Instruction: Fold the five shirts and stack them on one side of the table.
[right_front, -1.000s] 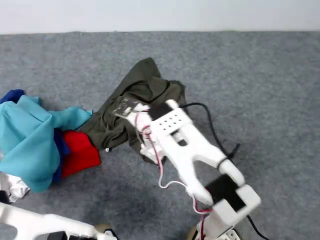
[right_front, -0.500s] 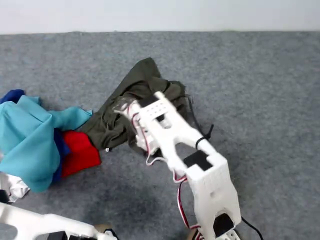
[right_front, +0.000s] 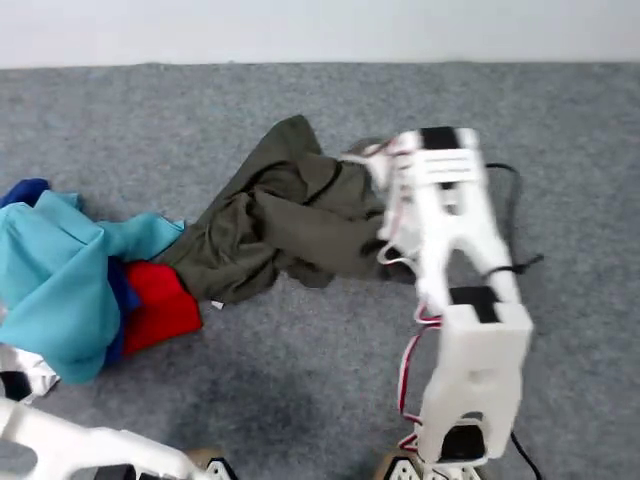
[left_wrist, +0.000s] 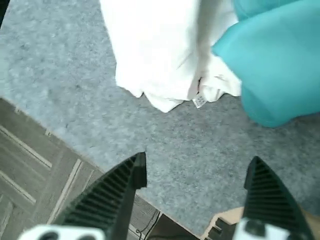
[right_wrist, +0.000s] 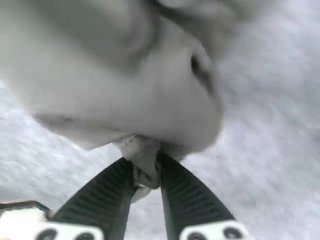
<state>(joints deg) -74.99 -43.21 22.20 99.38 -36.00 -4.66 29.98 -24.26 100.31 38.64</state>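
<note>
Two black ribbed fingers (right_wrist: 100, 195) of the right gripper (right_wrist: 146, 172) are pinched together on a small fold of a crumpled olive-green cotton shirt (right_front: 290, 225). From above, the white right arm (right_front: 465, 300) stretches to that shirt's far right edge. The garment lies in loose creases across the middle of the grey felt-covered table (right_front: 560, 130), running from the gripper towards a heap at the left.

The left gripper (left_wrist: 197, 165) has its jaws wide apart and holds nothing. It hangs over bare felt near the table edge, with a rumpled white shirt (left_wrist: 160, 50) just ahead of it.

The heap holds a bunched teal shirt (right_front: 60, 290), a red shirt (right_front: 155, 300) tucked under it and touching the olive one, and a dark blue shirt (right_front: 25, 190) peeking out behind.

Judging by this, the task has barely begun: no shirt is folded, no stack exists, and all five remain to be done. The olive shirt appears to be first in hand.
</note>
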